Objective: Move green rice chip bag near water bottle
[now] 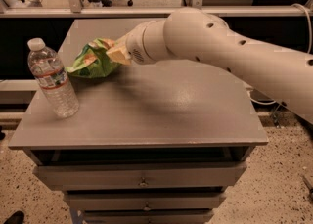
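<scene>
Bag (92, 61) sits at the back left of the table (161, 110), just behind and to the right of the bottle (51, 80). You can't tell whether its low tip touches the bottle.

The gripper (117, 53) is at the bag's right end and is opening to release it, with green foil showing above and below the tan pad.

Expect the bag to be very light, soft and crinkly, with slick foil that can slide or fold. A pinch on a crumpled edge like this one should serve you better than one on the puffy middle.

Its long axis runs roughly left to right. The right end is higher and the left end slopes down towards the bottle, which stands upright and could tip if you nudge it.
</scene>
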Tool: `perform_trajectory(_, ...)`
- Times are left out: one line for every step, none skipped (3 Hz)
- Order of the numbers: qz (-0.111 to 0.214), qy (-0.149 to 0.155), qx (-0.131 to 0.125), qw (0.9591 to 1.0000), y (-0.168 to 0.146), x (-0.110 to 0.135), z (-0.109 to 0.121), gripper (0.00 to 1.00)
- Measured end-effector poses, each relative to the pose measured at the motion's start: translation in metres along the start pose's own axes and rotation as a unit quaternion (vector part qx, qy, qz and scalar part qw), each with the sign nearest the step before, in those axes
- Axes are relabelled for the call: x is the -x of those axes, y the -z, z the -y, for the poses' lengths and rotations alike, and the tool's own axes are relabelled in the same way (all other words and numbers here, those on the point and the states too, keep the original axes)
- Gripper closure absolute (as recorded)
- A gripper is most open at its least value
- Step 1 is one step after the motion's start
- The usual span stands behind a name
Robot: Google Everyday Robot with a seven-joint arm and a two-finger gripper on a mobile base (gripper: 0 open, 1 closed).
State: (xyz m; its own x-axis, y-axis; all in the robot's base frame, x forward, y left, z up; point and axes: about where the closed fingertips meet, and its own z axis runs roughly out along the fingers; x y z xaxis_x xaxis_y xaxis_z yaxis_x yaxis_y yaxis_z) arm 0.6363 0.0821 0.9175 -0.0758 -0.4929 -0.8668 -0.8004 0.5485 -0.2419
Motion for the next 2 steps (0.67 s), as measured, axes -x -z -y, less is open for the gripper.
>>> perform_trajectory(-0.002, 0.000, 0.000, 1.0000, 0.0009, -0.0016, 0.0007, 0.05)
perform_trajectory(-0.005, -0.002, 0.000, 1.0000, 0.0038, -0.0046, 0.0033, 0.00)
